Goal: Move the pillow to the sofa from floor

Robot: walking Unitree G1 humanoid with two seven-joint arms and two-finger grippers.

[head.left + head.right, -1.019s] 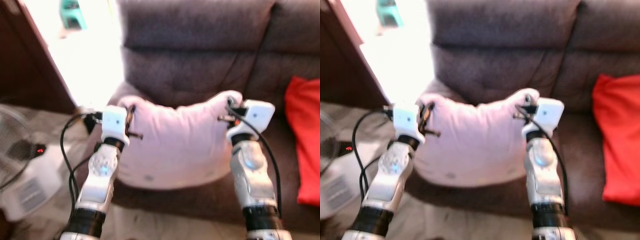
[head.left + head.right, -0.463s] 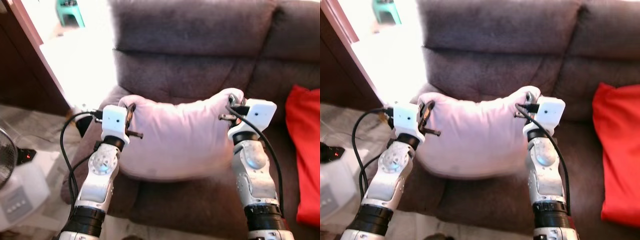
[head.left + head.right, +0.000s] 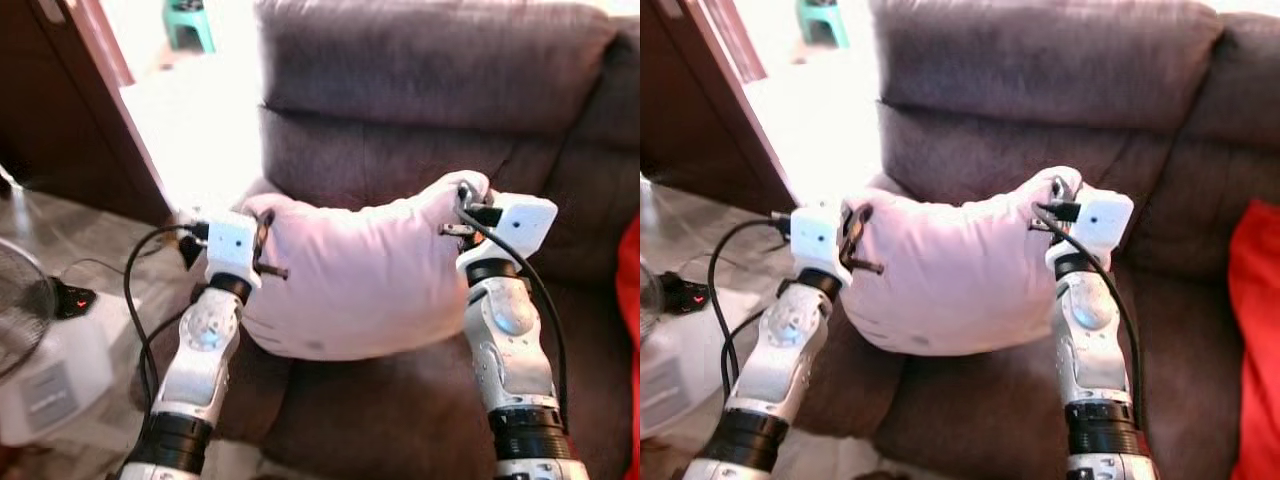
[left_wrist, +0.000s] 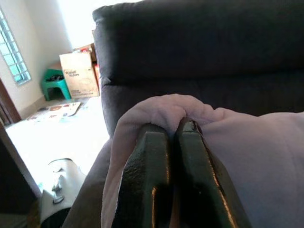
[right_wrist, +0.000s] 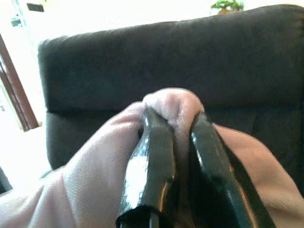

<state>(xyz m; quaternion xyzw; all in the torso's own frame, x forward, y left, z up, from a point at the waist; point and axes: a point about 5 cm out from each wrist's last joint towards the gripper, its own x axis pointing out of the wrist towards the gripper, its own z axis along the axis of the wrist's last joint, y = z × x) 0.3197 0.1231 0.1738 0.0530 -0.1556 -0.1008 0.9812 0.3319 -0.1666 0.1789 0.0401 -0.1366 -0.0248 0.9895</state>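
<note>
A pale pink pillow (image 3: 360,275) hangs between my two arms, over the seat of the dark brown sofa (image 3: 440,60). My left gripper (image 3: 262,222) is shut on the pillow's left top corner, its black fingers (image 4: 147,180) pinching a fold of fabric. At the right top corner my right gripper (image 3: 466,196) is shut on the pillow too, with a bunch of cloth squeezed between its fingers (image 5: 149,156). The pillow sags in the middle and its lower edge sits close to the seat cushion (image 3: 400,410).
A red cushion (image 3: 1255,340) lies on the sofa at the far right. To the left stand a white fan base (image 3: 45,375) and a dark wooden door (image 3: 60,110). Beyond the sofa arm lies a bright floor with a green stool (image 3: 190,20).
The view has shifted, so the sofa and the red cushion sit further right. The pillow stays held at both corners, and more of the seat shows beneath it than one second ago.
</note>
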